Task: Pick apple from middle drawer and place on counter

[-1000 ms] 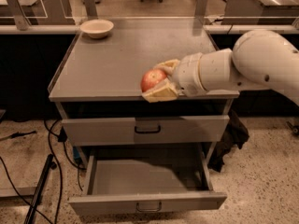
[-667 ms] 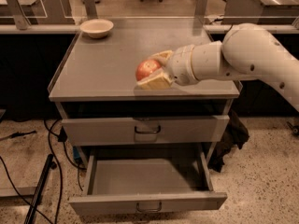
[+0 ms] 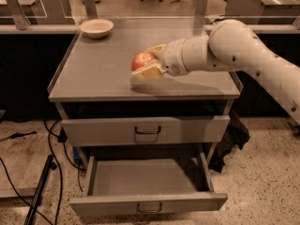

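Observation:
The apple, red-orange and round, is held between the cream fingers of my gripper, which is shut on it. The gripper holds it just above the counter, near the middle and slightly towards the front; a shadow lies on the top beneath it. The white arm reaches in from the right. The middle drawer, with a low front panel and a small loop handle, is pulled out at the bottom and its inside shows nothing in it.
A cream shallow bowl sits at the counter's back left corner. A taller-fronted grey drawer is shut above the open one. Cables and a dark pole lie on the floor at left. Benches with clear panels stand behind.
The gripper has carried the apple leftward and further in over the counter, from near its front right edge towards the middle.

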You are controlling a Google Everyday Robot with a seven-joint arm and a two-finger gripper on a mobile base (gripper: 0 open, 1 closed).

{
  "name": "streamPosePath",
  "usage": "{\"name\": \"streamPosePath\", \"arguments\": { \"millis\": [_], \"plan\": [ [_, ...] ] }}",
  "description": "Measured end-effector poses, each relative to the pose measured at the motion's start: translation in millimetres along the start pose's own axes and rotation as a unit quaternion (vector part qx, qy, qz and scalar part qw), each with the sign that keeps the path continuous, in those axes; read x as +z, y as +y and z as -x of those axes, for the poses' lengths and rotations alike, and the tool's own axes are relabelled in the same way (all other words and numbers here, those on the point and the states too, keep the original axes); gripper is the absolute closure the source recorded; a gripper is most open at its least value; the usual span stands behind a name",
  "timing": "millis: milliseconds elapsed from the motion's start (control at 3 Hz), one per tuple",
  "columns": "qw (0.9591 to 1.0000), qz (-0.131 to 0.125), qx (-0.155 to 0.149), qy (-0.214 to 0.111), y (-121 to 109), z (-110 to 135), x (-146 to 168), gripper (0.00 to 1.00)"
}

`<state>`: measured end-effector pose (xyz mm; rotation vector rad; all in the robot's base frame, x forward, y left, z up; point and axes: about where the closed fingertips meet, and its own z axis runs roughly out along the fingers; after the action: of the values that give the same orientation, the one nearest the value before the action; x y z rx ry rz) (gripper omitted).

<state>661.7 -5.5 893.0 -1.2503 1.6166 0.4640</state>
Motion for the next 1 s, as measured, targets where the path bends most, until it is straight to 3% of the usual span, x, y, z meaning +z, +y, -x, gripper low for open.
{"name": "streamPosePath", "arguments": {
  "millis": [1000],
  "plan": [
    [0.9965,0.006,0.078,0.030,-6.1,-36.7,14.8,1.00]
  ]
}}
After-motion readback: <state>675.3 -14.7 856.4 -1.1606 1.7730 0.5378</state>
